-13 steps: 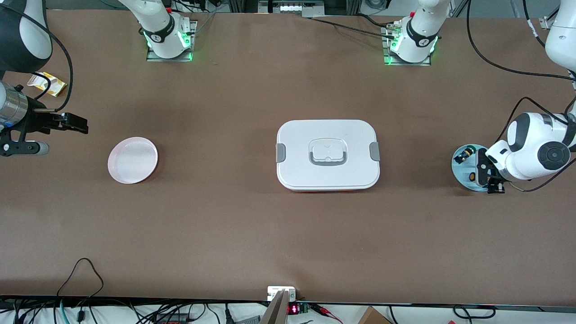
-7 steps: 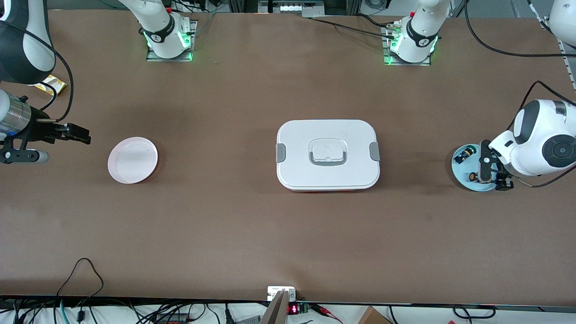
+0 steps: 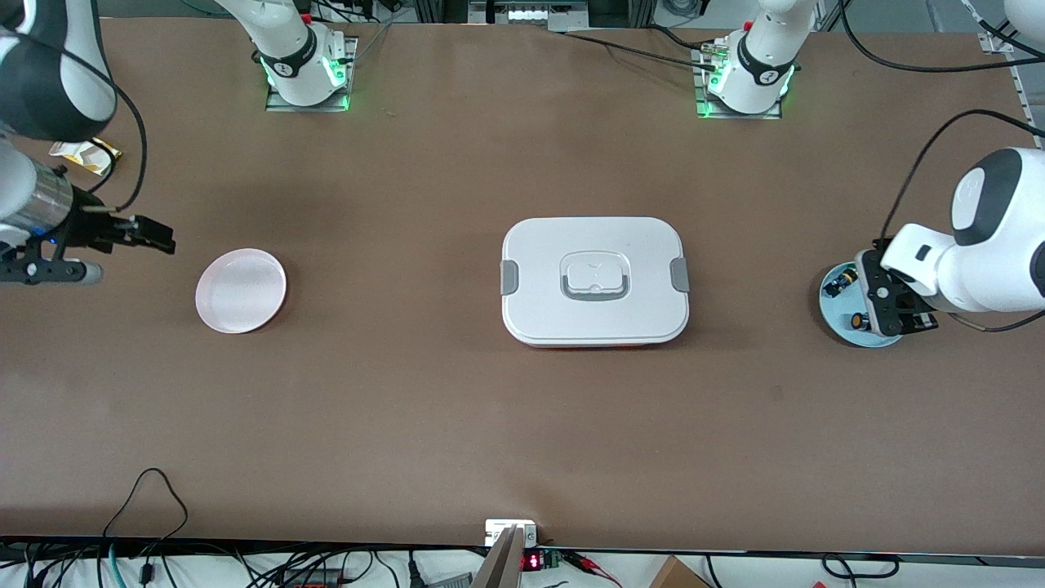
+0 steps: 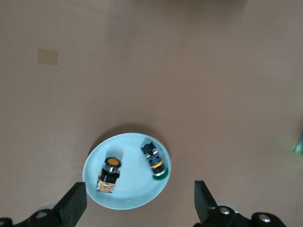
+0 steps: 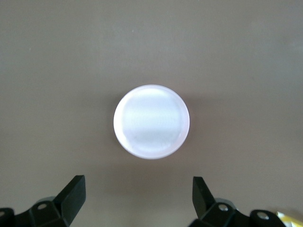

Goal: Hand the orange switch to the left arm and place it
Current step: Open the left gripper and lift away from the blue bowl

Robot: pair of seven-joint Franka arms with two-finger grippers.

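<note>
The orange switch (image 3: 856, 321) lies on a light blue plate (image 3: 831, 304) at the left arm's end of the table. In the left wrist view the orange switch (image 4: 108, 174) lies beside a black switch (image 4: 155, 161) with blue, yellow and green parts on that plate (image 4: 135, 191). My left gripper (image 3: 880, 304) (image 4: 138, 208) is open over the plate's edge, above the switches and holding nothing. The white box (image 3: 594, 282) stands mid-table. My right gripper (image 3: 157, 234) (image 5: 138, 197) is open and empty, in the air beside a pale pink plate (image 3: 241, 291) (image 5: 151, 121).
A yellow packet (image 3: 82, 153) lies near the table edge at the right arm's end. Both arm bases (image 3: 306, 65) (image 3: 747, 73) stand along the table edge farthest from the camera. Cables hang over the edge nearest the camera.
My left gripper, already at the blue plate before, has risen well above it. My right gripper has shifted slightly toward the pink plate. The switches and box have not moved.
</note>
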